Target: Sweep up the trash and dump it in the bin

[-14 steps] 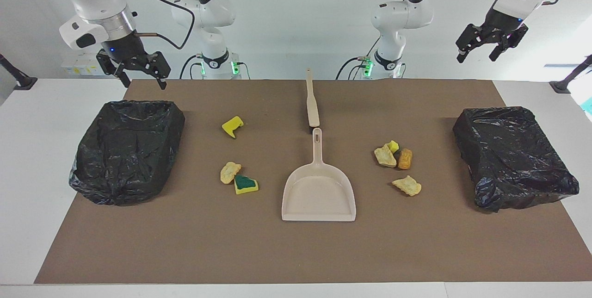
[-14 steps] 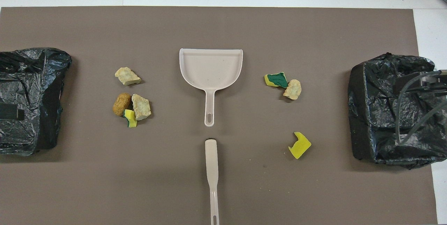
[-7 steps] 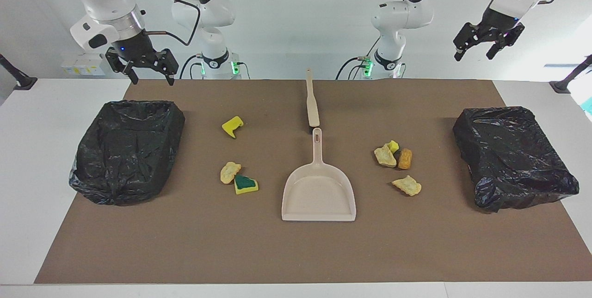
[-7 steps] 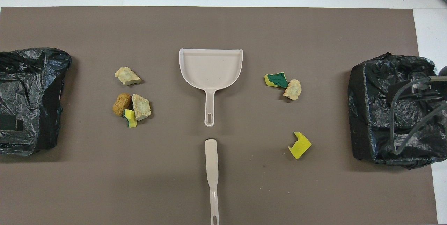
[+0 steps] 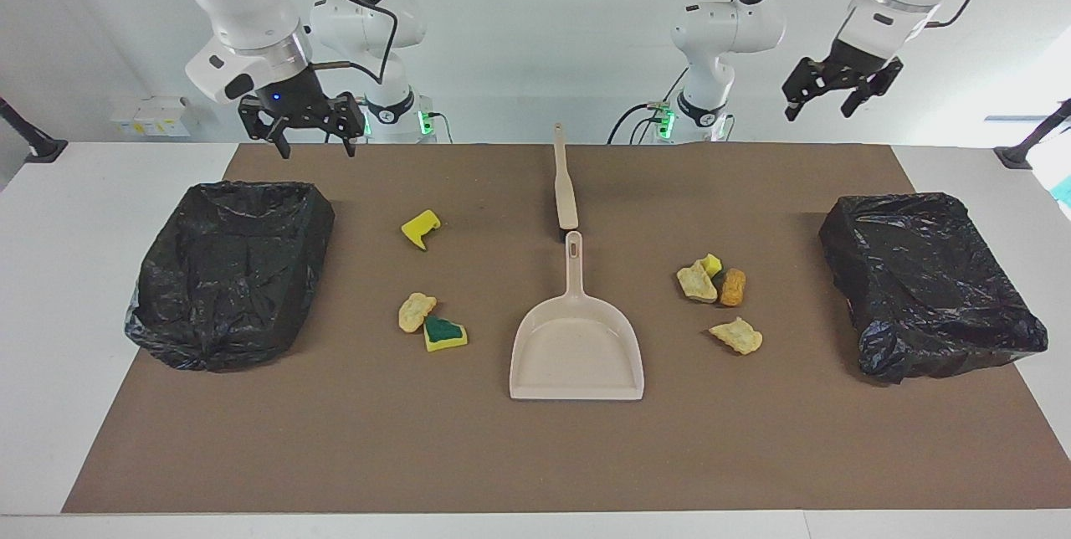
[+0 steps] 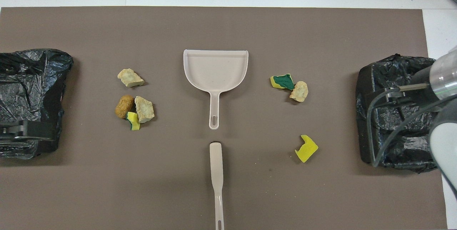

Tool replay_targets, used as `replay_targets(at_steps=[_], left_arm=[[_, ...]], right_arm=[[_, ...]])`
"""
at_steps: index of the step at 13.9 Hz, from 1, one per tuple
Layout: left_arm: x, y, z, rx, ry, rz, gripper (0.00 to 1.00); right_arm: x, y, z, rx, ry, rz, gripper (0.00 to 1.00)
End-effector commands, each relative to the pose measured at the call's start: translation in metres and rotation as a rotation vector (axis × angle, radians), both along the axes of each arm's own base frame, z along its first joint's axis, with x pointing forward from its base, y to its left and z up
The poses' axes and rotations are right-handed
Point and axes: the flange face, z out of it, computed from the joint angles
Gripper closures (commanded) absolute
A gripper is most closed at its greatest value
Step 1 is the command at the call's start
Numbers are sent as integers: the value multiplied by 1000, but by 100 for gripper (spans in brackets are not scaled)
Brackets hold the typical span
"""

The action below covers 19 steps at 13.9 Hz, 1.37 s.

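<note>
Both arms are moving in toward the middle since a moment ago. Nothing lying on the mat is moving.

The right tool [image 5: 310, 130] is hanging open and empty in the air, over the mat edge by the robots, at about 1 o'clock from the black bin bag [image 5: 228, 271] at the right arm's end of the counter [image 5: 50, 288]. The left tool [image 5: 832, 91] is hanging open and empty too, high up at about 11 o'clock from the other black bin bag [image 5: 929, 284].

The beige dustpan [image 5: 577, 351] is lying flat in the middle of the brown mat [image 5: 535, 455]. Its handle is pointing to 12 o'clock in the facing view, toward the beige brush [image 5: 565, 179], which is lying just beside the handle tip, not touching.

The trash is sitting in two groups on the mat. At 9 o'clock from the dustpan are a yellow sponge bit [image 5: 421, 228], a tan foam lump [image 5: 415, 310] and a green-faced sponge bit [image 5: 444, 332], those last two touching. At 3 o'clock are a tan lump [image 5: 695, 281], a small yellow bit [image 5: 712, 264] and an orange lump [image 5: 733, 287] bunched together, with another tan lump [image 5: 736, 336] near them.
</note>
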Motion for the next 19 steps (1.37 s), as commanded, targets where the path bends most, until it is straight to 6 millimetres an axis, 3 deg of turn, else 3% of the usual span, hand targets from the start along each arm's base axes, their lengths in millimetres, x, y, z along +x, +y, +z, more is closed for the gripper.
replay_targets(at_steps=[1, 5, 7, 10, 12, 13, 15, 19], left_arm=[[-40, -43, -23, 6, 20, -31, 0], [-61, -105, -78, -24, 48, -71, 0], [-64, -119, -103, -61, 31, -69, 0], [-74, -140, -128, -130, 19, -73, 0], [-84, -157, -155, -147, 28, -95, 0], [-98, -174, -170, -156, 33, -128, 0], [-111, -186, -184, -159, 27, -106, 0], [-142, -258, -244, -138, 29, -129, 0]], right_arm=[[15, 30, -24, 39, 22, -42, 0], [32, 85, -50, 101, -16, -71, 0], [38, 103, -72, 107, 13, -87, 0], [39, 165, -96, 95, -32, -46, 0], [49, 178, -112, 112, -67, -88, 0], [55, 184, -120, 122, -87, -115, 0], [54, 219, -151, 126, -80, -128, 0], [58, 263, -193, 144, -72, -167, 0]])
